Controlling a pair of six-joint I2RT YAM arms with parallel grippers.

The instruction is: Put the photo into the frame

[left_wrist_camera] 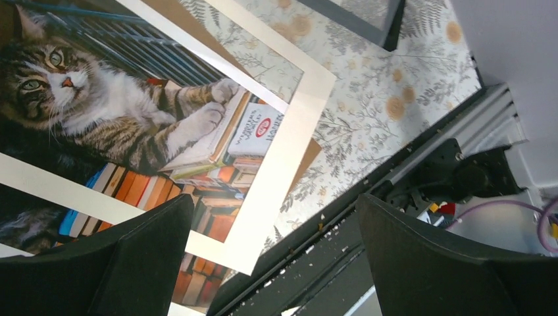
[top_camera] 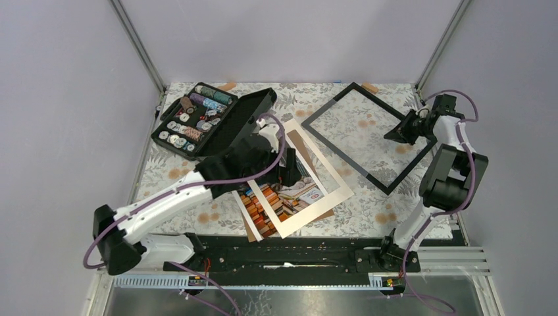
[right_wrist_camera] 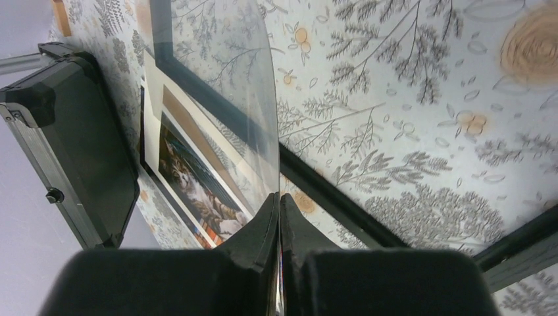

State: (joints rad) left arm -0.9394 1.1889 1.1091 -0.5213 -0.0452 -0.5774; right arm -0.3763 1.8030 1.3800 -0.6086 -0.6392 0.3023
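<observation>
The photo (top_camera: 284, 199) of a tabby cat among books lies at the near middle of the table, and a cream mat (top_camera: 329, 172) lies skewed over it. Close up, the photo (left_wrist_camera: 99, 99) shows through the mat (left_wrist_camera: 276, 178), with a brown board (left_wrist_camera: 309, 158) peeking out beneath. My left gripper (top_camera: 289, 174) hovers open well above them, nothing between its fingers (left_wrist_camera: 151, 250). The black frame (top_camera: 345, 158) lies flat at the far right. My right gripper (top_camera: 393, 133) is shut on the edge of a clear glass pane (right_wrist_camera: 224, 79), above the frame's bar (right_wrist_camera: 335, 197).
An open black case of poker chips (top_camera: 210, 118) stands at the far left, its lid (right_wrist_camera: 72, 145) raised toward the middle. A black rail (top_camera: 296, 253) runs along the near table edge. The brown board (top_camera: 299, 141) lies under the mat.
</observation>
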